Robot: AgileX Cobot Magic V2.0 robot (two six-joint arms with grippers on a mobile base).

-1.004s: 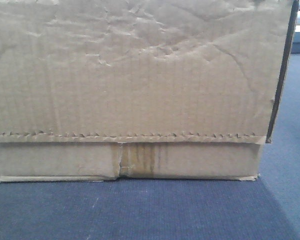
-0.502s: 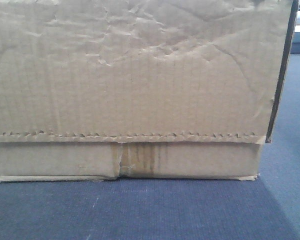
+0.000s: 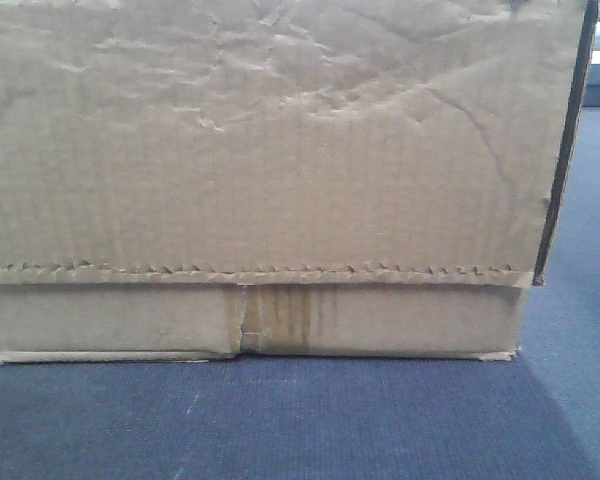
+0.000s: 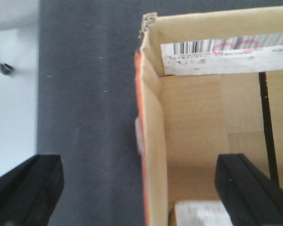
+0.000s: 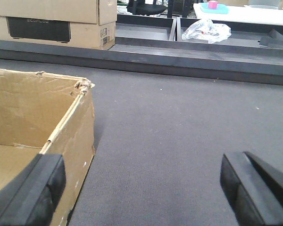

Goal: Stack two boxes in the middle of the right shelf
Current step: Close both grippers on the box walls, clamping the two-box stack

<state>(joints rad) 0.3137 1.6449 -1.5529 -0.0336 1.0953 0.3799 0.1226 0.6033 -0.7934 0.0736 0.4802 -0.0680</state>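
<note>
Pincers first: the left pincer (image 4: 137, 165) is spread wide, straddling the left wall of the open box (image 4: 193, 122), with one finger over the carpet (image 4: 85, 94) and the other inside. The right pincer (image 5: 141, 162) is spread just as wide at the box's right wall, near the torn corner, and pinches nothing. The box sits on the floor, filling the front view. A low shelf shows in the right wrist view.

The step in hand looks like the two-sided grab. To do it well, both arms should sink until each wall sits deep between the fingers. They should close together at matching height and keep clear of that ragged corner. The cardboard is wrinkled and looks soft, so an uneven lift could fold a wall.

Against a second ago, the front view reads the same. The box face, zigzag flap edge and taped seam are all in place, with no lift showing.
</note>
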